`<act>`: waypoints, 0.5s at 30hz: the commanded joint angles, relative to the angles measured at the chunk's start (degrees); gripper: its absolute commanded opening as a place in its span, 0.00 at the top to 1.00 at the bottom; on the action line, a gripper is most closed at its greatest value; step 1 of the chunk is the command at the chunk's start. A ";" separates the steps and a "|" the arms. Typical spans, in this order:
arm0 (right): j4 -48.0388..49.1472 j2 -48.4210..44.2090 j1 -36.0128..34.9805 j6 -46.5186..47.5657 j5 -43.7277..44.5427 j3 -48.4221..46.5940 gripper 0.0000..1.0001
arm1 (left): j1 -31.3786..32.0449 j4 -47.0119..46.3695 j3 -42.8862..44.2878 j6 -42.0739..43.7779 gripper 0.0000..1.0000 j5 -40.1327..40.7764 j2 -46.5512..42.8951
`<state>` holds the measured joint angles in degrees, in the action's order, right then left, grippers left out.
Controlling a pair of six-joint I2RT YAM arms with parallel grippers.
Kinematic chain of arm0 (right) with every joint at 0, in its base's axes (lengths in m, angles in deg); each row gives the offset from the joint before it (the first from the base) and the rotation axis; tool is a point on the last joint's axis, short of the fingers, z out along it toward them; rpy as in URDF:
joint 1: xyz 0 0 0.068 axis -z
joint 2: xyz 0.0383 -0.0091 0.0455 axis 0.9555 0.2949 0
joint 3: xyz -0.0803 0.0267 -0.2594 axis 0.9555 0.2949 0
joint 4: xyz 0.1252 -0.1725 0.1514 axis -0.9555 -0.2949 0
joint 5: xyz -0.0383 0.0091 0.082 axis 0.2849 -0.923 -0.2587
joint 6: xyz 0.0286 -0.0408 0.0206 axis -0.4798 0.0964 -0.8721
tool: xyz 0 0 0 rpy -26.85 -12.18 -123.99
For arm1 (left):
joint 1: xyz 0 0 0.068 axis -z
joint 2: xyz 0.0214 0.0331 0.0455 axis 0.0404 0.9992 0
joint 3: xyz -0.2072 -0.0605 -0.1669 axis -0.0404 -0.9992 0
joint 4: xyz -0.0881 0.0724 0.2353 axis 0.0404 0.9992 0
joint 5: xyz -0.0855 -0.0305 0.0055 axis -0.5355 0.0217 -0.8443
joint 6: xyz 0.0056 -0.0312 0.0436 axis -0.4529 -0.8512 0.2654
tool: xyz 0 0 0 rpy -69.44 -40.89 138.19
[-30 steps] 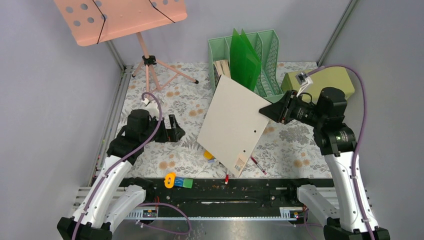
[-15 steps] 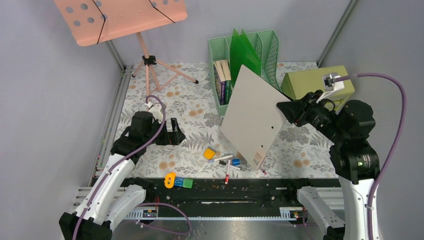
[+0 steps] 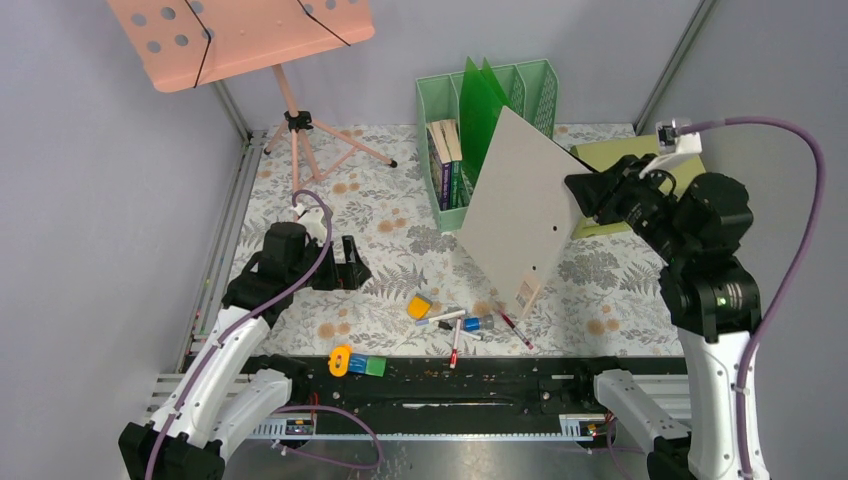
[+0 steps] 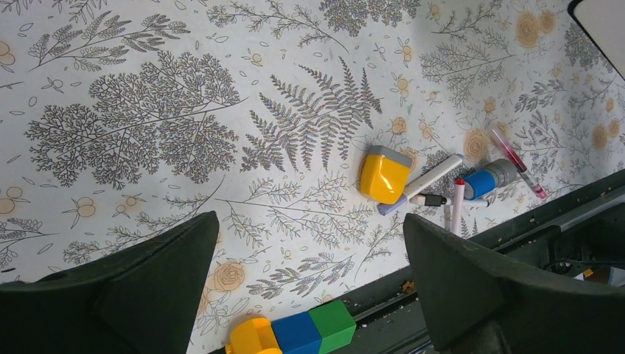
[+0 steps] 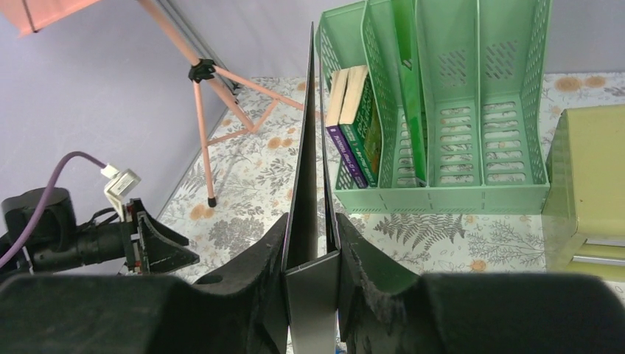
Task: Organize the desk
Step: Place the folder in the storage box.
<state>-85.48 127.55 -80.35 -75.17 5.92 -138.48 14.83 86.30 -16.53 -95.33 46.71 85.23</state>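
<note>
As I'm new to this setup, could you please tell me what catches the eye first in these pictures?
The big grey folder stands out, held tilted over the desk by the right gripper, in front of the green file rack. Then the pink music stand at the far left, and loose markers scattered near the front edge.

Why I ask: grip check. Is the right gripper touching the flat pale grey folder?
Touching. Right wrist view: right gripper fingers clamp the flat pale grey folder from both sides.
</note>
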 commanded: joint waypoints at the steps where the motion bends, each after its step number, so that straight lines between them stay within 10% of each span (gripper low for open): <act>1: 8.62 2.73 -0.23 -0.01 1.28 -3.06 1.00 | 0.17 -2.94 0.03 1.04 0.01 0.21 0.29; 15: 15.60 13.46 -0.26 0.76 2.92 -12.38 1.00 | 0.16 -3.02 0.04 1.03 0.01 0.31 0.82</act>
<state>-79.45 139.75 -80.35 -74.71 6.79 -145.89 14.83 86.15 -16.55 -95.31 46.71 85.91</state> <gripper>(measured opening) 0.305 0.985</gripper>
